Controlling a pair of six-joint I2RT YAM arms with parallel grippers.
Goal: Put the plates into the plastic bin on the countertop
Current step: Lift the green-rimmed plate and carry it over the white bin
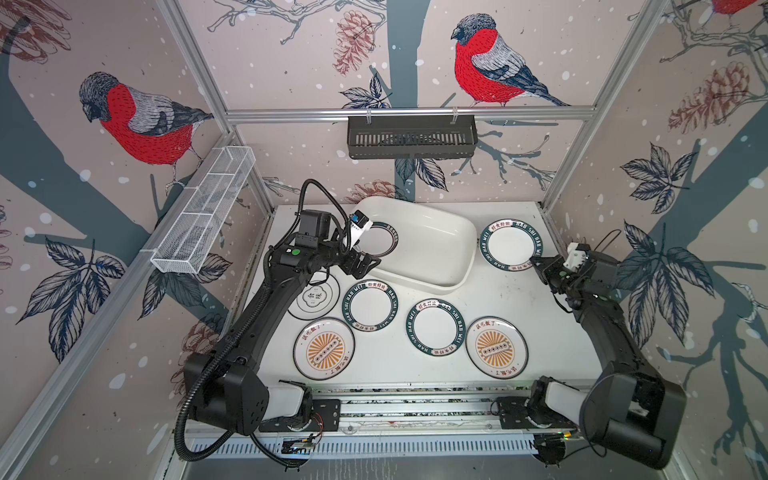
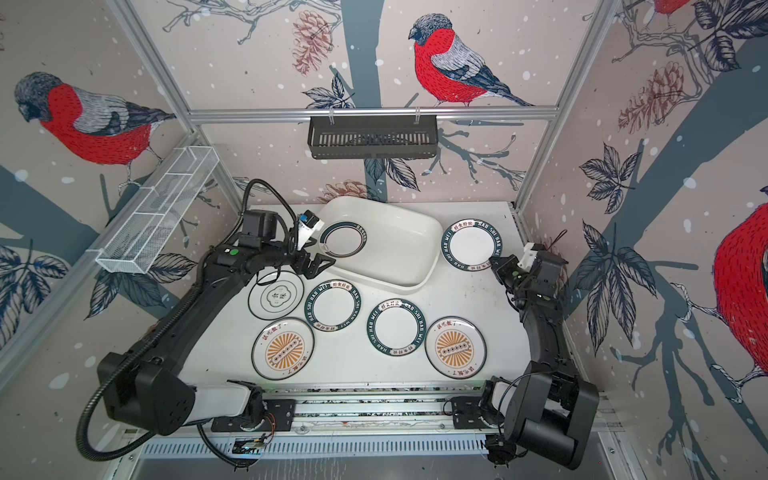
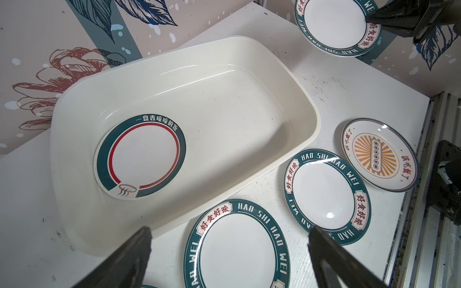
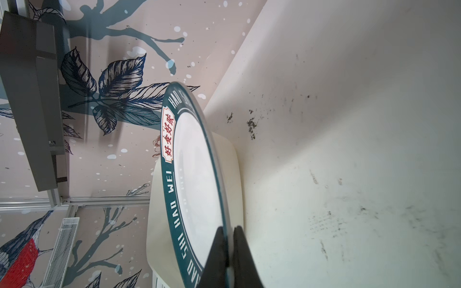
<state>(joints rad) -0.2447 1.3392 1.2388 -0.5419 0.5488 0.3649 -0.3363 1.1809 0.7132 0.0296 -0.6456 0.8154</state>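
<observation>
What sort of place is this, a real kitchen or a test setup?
Probably a robot test cell dressed as a kitchen counter: aluminium frame rails edge bird wallpaper panels, and two robot arms are mounted at the front of a countertop strewn with plates.

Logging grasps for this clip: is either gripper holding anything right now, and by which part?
The right gripper pinches the green-rimmed plate by the edge of its rim; the left gripper is open and empty.

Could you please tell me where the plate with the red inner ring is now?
In both top views the plate lies in the plastic bin, at its left end, near the left hand.
</observation>
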